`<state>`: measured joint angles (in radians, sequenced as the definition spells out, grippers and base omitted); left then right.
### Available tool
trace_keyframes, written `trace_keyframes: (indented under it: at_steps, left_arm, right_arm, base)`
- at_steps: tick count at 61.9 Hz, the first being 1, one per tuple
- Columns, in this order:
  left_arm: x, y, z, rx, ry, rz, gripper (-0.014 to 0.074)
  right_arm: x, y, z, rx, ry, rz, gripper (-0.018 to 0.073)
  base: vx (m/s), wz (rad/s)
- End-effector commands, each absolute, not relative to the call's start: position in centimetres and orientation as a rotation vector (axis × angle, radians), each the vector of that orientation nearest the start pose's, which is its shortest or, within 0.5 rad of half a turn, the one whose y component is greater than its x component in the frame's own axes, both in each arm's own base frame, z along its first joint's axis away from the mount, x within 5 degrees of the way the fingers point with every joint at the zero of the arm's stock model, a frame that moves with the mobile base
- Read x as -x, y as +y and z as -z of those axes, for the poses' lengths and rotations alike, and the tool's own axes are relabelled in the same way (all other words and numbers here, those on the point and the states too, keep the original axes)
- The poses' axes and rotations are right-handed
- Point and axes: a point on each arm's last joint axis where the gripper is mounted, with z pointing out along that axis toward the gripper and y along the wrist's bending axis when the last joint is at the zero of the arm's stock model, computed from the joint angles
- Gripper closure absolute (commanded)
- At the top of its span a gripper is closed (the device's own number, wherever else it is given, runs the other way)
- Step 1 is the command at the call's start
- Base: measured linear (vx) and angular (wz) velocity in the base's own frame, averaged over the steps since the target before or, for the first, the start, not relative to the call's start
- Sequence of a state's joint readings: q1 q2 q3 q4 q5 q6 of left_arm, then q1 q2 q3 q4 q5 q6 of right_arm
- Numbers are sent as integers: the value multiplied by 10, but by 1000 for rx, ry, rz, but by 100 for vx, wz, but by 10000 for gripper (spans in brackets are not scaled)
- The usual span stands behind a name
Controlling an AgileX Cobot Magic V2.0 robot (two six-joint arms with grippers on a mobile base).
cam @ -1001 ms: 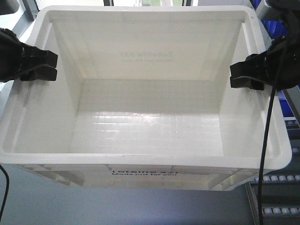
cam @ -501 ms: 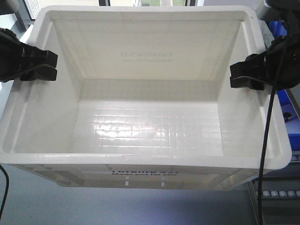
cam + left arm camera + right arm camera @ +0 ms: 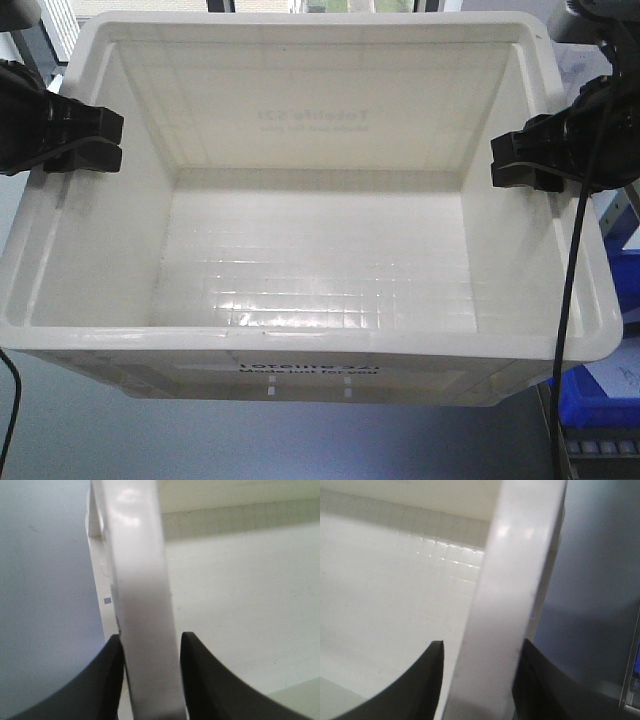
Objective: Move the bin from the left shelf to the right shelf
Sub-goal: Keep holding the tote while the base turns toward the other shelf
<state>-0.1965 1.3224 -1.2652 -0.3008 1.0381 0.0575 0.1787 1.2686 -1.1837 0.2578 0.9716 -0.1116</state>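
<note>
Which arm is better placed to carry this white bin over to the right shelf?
Neither alone. The left gripper is shut on the left rim of the bin, the right gripper on its right rim, opposite each other, so both should carry it together.

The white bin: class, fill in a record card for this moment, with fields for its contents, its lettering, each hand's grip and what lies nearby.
Thing: white bin, open top
Contents: empty
Lettering: black print on the near outer side
Left hand: shut on the left rim, one finger inside the wall, one outside
Right hand: shut on the right rim, the same way
Nearby: blue bin at lower right, partly hidden
</note>
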Motion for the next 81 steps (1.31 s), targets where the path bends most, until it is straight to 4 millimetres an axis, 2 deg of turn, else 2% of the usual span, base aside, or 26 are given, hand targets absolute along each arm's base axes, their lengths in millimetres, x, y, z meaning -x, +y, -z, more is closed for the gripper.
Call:
trace_keyframes:
  at_steps: [1, 34, 81]
  left_arm:
    - [-248, -78, -393, -265, 2384, 491, 601]
    - [-248, -78, -393, -265, 2384, 490, 601]
    - [-248, -78, -393, -265, 2384, 490, 601]
  right_arm:
    - [-248, 60, -377, 260, 2360, -314, 564]
    - [-248, 60, -377, 260, 2360, -314, 564]
    - [-248, 60, -377, 260, 2360, -313, 564]
  base:
    - [46, 8]
    - [40, 32]
    - [22, 62]
